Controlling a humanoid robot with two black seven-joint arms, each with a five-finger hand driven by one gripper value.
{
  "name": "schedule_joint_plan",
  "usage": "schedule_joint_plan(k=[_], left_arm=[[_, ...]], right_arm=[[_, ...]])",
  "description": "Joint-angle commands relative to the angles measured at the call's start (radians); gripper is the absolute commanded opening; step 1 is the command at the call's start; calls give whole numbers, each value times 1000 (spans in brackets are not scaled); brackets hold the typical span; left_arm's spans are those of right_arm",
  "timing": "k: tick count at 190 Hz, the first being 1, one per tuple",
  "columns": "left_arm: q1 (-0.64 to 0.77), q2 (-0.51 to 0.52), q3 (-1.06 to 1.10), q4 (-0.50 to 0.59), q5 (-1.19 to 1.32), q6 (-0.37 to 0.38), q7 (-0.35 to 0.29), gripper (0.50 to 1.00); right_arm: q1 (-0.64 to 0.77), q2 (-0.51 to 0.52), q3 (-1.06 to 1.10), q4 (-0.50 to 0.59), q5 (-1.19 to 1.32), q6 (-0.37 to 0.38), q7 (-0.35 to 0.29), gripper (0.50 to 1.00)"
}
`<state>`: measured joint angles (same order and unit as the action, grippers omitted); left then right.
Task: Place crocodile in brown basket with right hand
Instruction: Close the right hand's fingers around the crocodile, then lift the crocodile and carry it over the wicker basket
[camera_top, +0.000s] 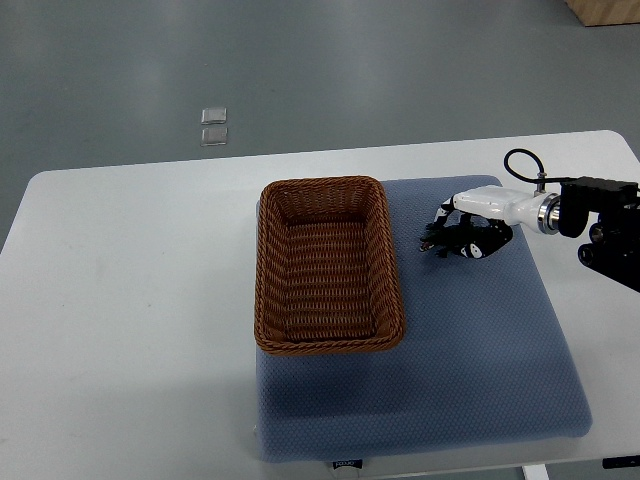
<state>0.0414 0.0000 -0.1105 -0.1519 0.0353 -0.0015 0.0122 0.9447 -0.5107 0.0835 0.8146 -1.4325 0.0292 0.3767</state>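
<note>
The brown wicker basket stands empty on the left part of a blue mat. To its right, a small dark crocodile pokes out from under my right hand. The hand has a white back and black fingers, and its arm comes in from the right edge. Its fingers curl down around the crocodile, low over the mat. Most of the toy is hidden by the fingers. A gap of mat about a hand's width lies between the hand and the basket's right rim.
The mat lies on a white table, whose left half is bare. Two small clear squares lie on the grey floor beyond the table's far edge. A black cable loops above the right wrist.
</note>
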Motion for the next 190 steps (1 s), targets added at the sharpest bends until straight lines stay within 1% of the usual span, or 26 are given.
schedule_joint_plan(k=[1,55,88,113,150,190], left_arm=[[0,0,0,0,0,0,0,1000],[0,0,0,0,0,0,0,1000],[0,0,0,0,0,0,0,1000],[0,0,0,0,0,0,0,1000],[0,0,0,0,0,0,0,1000],[0,0,0,0,0,0,0,1000]], right_arm=[[2,-2,7,0,1,-2,4,500],[34,-17,12,-2,9,-2,31,500],[40,-19,13,-2,14,-2,34,500],[42,-17,13,-2,17,-6,62,500],[68,-15,15,-2,20,-15,65,500],[86,11,15,-2,21,-17,67,500]])
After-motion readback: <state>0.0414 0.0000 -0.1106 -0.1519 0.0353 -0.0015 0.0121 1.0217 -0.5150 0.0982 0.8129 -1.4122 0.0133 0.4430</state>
